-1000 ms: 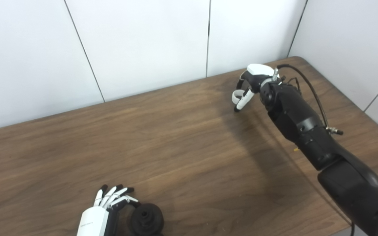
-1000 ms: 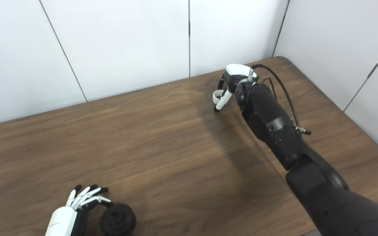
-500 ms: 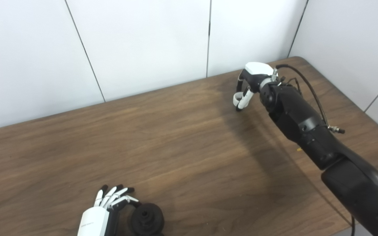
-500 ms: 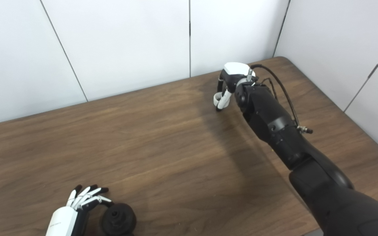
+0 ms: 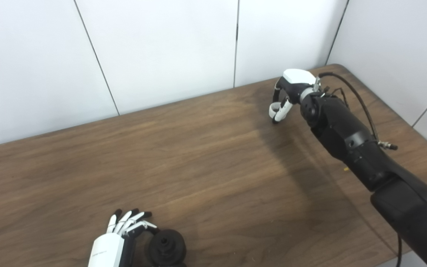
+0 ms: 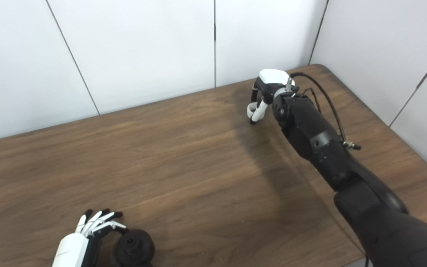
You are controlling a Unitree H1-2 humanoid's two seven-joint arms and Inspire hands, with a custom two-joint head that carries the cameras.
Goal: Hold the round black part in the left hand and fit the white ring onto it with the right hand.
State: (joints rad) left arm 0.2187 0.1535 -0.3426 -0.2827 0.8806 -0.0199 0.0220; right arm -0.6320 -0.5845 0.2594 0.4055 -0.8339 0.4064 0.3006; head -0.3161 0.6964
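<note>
Left eye view, 1 round black part [image 5: 166, 247] held in left robot hand [image 5: 119, 239], 1 white ring [image 5: 274, 110] gripped by right robot hand [image 5: 289, 91]

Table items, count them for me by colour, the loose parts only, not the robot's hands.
Black: 1, the round black part held in the left hand.
White: 1, the small white ring at the fingers of the right hand.
Total: 2.

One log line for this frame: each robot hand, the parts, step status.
left robot hand: holding round black part | right robot hand: far corner, shut on white ring | ring not fitted
</note>
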